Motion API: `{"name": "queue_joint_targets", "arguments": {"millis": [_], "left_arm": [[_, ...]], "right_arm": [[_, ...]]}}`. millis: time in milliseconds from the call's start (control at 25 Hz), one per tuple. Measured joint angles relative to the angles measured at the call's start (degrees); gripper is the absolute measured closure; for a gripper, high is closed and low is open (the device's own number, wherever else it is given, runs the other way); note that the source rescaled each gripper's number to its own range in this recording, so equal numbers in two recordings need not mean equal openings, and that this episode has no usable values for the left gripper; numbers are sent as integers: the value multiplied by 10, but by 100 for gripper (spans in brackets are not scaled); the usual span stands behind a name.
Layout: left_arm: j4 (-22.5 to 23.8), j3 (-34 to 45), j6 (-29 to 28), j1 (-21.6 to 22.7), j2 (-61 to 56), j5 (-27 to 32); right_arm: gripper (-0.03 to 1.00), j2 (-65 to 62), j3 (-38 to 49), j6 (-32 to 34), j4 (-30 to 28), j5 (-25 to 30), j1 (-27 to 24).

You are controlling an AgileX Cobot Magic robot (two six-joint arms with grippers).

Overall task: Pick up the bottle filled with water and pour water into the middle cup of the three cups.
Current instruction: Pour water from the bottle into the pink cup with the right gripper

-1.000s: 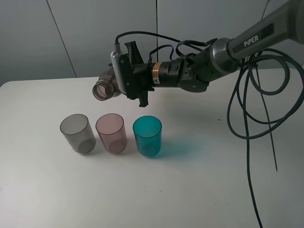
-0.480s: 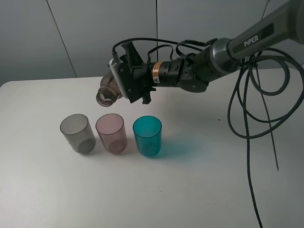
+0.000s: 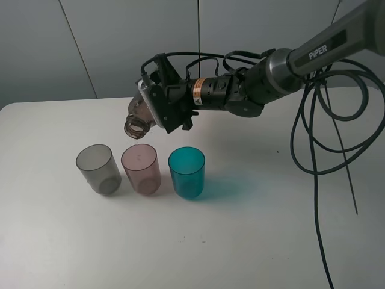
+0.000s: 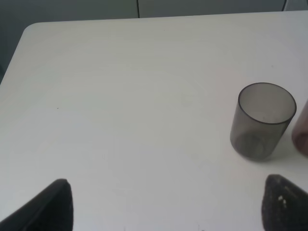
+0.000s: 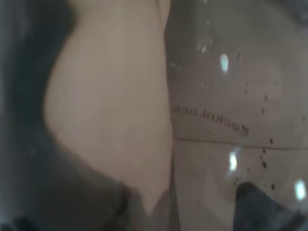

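Because the water has to land in the pink cup (image 3: 141, 170), the right hand (image 3: 157, 103), clamped around the bottle (image 3: 138, 115), holds it tipped steeply with its open mouth pointing down just above that cup.

Probably robotics lab: bare white table (image 3: 252, 241), plain grey wall panels (image 3: 120, 42) (loose black cables (image 3: 292, 144) hanging).

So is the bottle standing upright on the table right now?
No, the bottle is tipped mouth-down in the air, just behind the pink cup.
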Motion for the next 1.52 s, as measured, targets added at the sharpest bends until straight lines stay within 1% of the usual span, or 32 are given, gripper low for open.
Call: {"name": "queue_joint_targets", "arguments": {"millis": [440, 800, 1200, 1520], "left_arm": [[0, 0, 0, 0, 0, 0], [0, 0, 0, 0, 0, 0], [0, 0, 0, 0, 0, 0], [0, 0, 0, 0, 0, 0]], "right_arm": [[97, 0, 0, -55, 28, 0, 0], [97, 0, 0, -92, 31, 0, 0], [97, 0, 0, -136, 45, -16, 0], [97, 0, 0, -169, 53, -41, 0]]}}
